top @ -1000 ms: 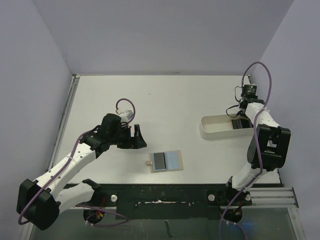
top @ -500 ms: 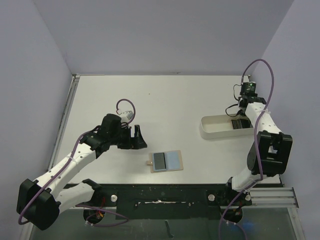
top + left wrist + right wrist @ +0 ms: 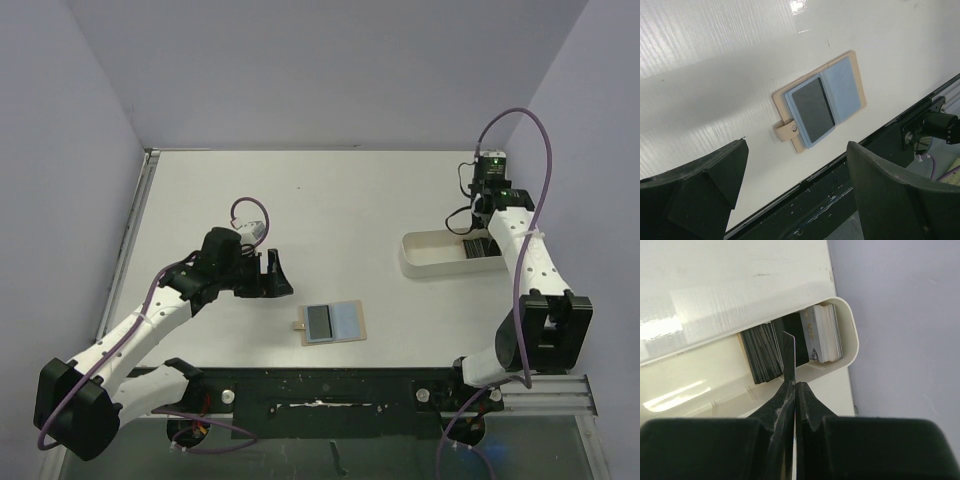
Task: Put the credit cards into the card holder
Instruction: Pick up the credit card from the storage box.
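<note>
White table [image 3: 330, 200], open tan card holder [image 3: 335, 322]

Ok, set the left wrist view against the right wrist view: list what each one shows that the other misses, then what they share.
Left wrist only: the card holder lying open and flat, blue lining up, a dark panel on its snap-tab half; the left tool open, apart from it. Right wrist only: the white tray with credit cards stacked at its rounded end, and the right tool shut on a single card, edge-on above them. Both: the white table.
</note>
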